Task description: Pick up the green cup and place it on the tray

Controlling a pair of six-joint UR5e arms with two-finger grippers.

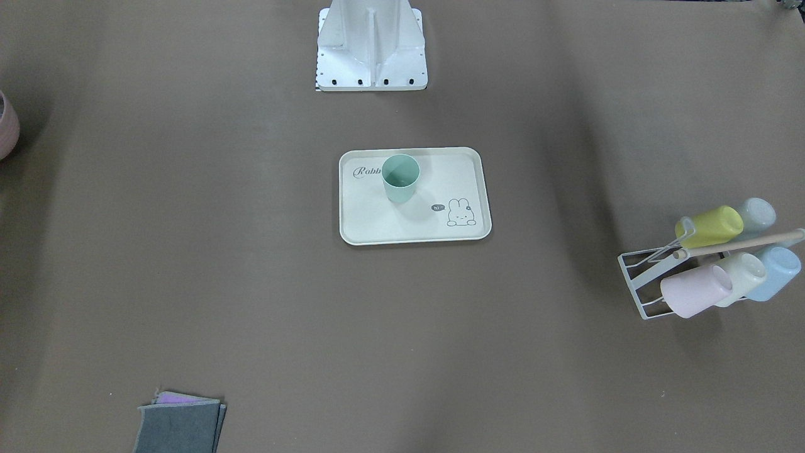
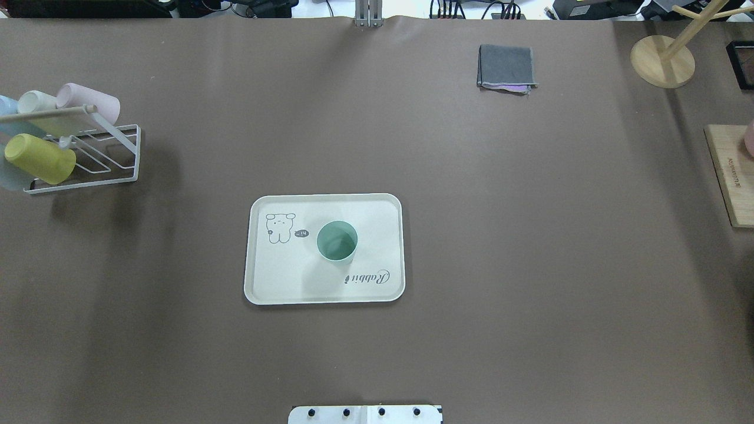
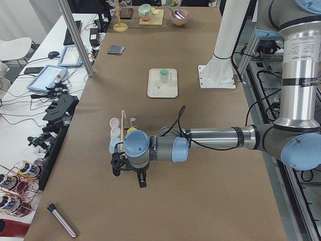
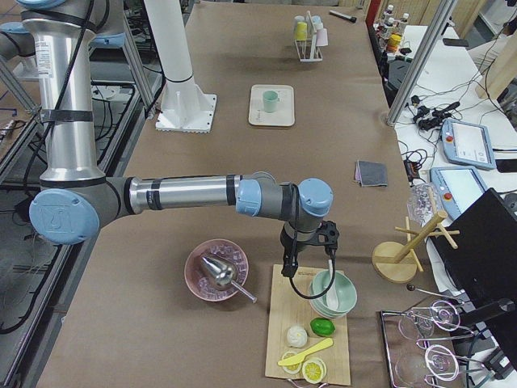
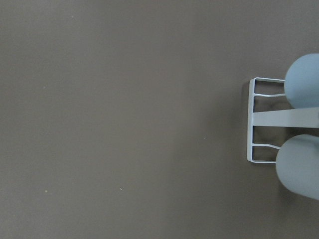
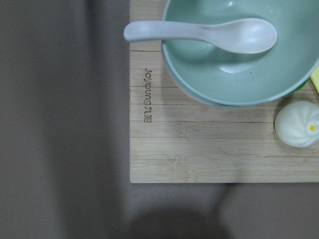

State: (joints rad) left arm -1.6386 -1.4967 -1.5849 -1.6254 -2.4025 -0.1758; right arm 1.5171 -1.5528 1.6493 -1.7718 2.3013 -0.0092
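Green cup (image 1: 400, 177) upright on the tray (image 1: 377, 220), both arms off at the table's ends.
The cup stands mouth-up near the tray's middle, beside the "Rabbit" script. The left gripper (image 3: 129, 174) hangs well away from the tray by the cup rack (image 1: 635, 277), and the right gripper (image 4: 308, 267) hangs far off the opposite side; both are spread wide open.

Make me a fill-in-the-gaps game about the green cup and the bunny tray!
1. The mint green plastic cup stands on the cream rectangular tray with its open mouth facing ____.
2. The little animal drawn on the tray is a ____.
3. The number of cups on the tray is ____.
Missing words: up; rabbit; one.
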